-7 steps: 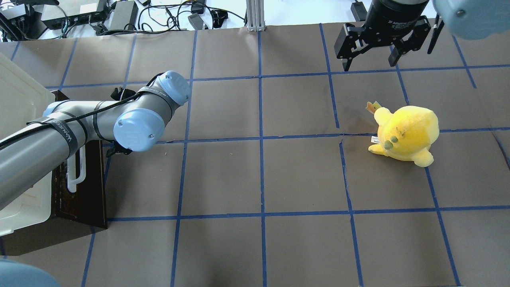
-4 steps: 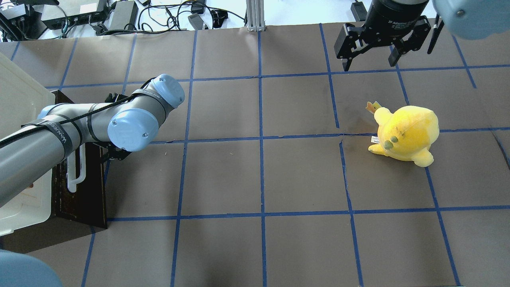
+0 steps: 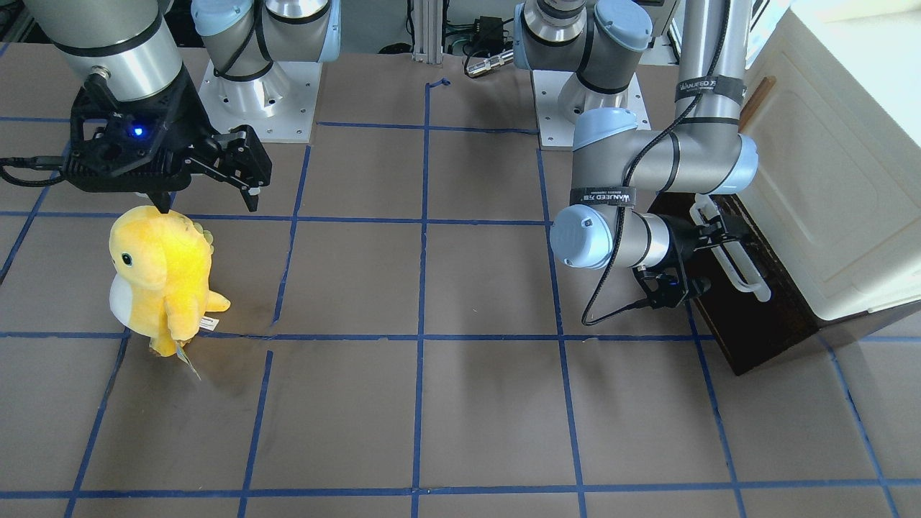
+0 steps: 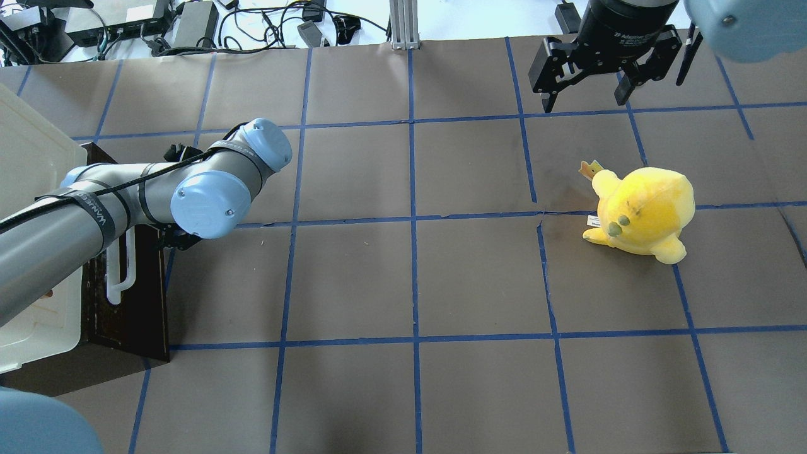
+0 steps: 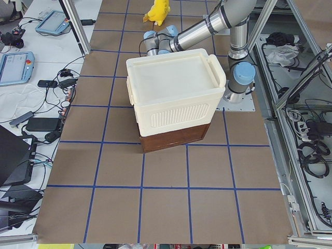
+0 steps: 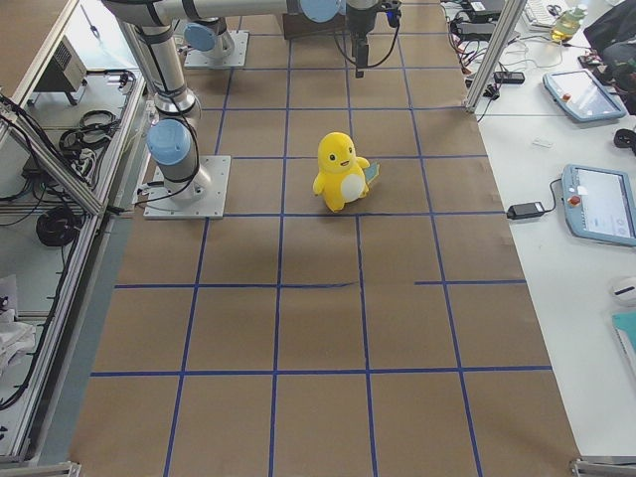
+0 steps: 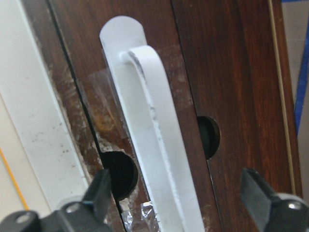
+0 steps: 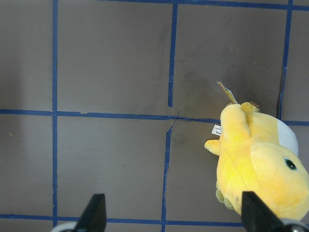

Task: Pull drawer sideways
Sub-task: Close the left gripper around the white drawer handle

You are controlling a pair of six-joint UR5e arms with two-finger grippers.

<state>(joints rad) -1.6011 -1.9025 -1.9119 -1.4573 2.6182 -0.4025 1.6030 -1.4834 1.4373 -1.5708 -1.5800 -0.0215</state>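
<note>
The drawer has a dark brown wooden front and a long white bar handle, and sits under a cream cabinet at the table's left end. It also shows in the front view. My left gripper is at the handle. In the left wrist view it is open, with one finger on each side of the white handle, close to the wood. My right gripper is open and empty, hovering above the far right of the table, behind a yellow plush toy.
A yellow plush toy stands on the right half of the table, and shows in the right wrist view. The cream cabinet stands on the drawer unit. Brown paper with blue tape lines covers the table.
My left arm has moved left toward the drawer front, bringing the gripper up to the handle. The drawer and the right arm have not moved.
</note>
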